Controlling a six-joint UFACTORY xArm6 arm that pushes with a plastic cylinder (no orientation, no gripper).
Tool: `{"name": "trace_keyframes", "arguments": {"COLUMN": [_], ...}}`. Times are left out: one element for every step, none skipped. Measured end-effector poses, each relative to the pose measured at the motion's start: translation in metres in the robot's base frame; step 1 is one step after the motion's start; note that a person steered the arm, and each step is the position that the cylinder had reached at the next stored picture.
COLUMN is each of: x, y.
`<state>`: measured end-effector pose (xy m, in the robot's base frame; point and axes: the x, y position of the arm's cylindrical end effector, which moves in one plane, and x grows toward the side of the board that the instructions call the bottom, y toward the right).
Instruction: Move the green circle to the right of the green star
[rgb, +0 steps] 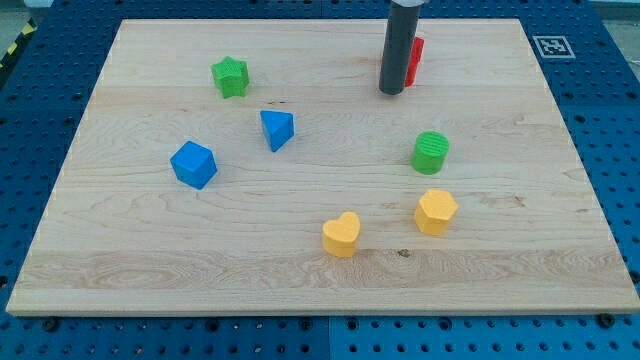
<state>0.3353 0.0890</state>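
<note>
The green circle (430, 152) sits right of the board's middle. The green star (230, 77) sits at the upper left, far to the circle's left. My tip (391, 93) is at the end of the dark rod near the view's top, above and slightly left of the green circle, apart from it. The rod stands in front of a red block (415, 60) and hides most of it.
A blue triangular block (277, 129) and a blue cube-like block (193, 164) lie left of centre. A yellow heart (341, 234) and a yellow hexagonal block (436, 211) lie below the green circle. The wooden board (120, 260) rests on a blue perforated table.
</note>
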Motion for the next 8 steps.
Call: {"name": "trace_keyframes", "arguments": {"x": [0.001,0.011,0.011,0.036,0.04,0.048,0.049,0.049], "y": [0.0,0.0,0.0,0.0,0.0,0.036,0.041,0.041]}}
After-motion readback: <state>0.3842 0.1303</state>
